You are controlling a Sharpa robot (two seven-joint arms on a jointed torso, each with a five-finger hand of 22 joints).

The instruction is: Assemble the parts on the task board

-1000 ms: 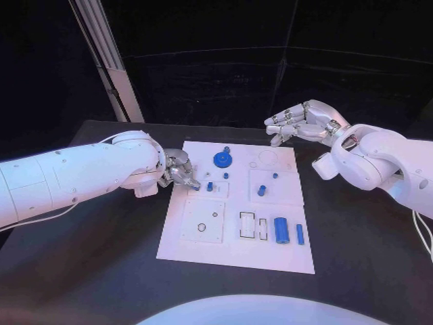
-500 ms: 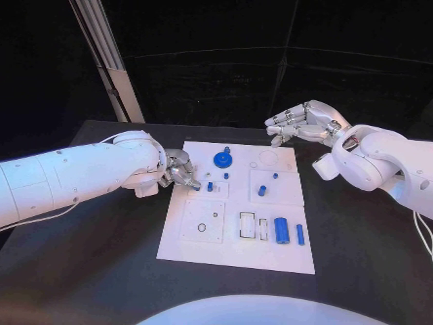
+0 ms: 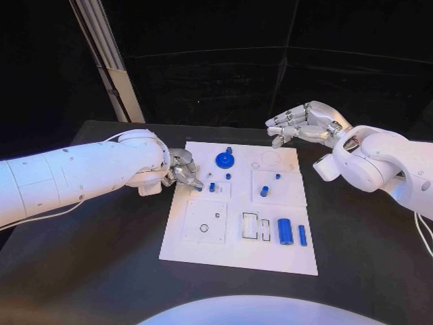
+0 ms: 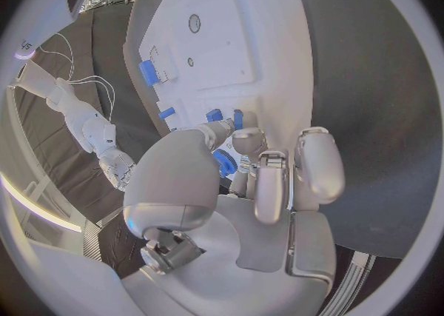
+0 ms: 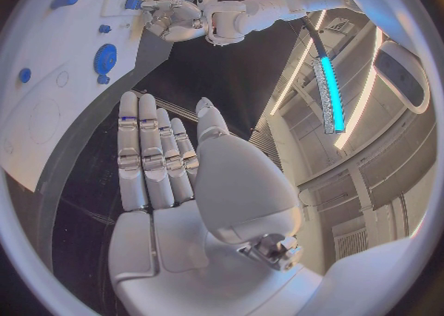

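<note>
Altogether one task board [image 3: 238, 254], two hands

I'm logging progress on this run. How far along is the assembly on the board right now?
Partly done, it seems. A blue gear and a few small blue pegs already stand on the task board. In hand: the left hand works at the board's left edge beside a small blue peg; whether it grips anything is unclear. Left: two blue bars lie loose and a rectangular slot stays empty. The right hand hovers open.
</note>
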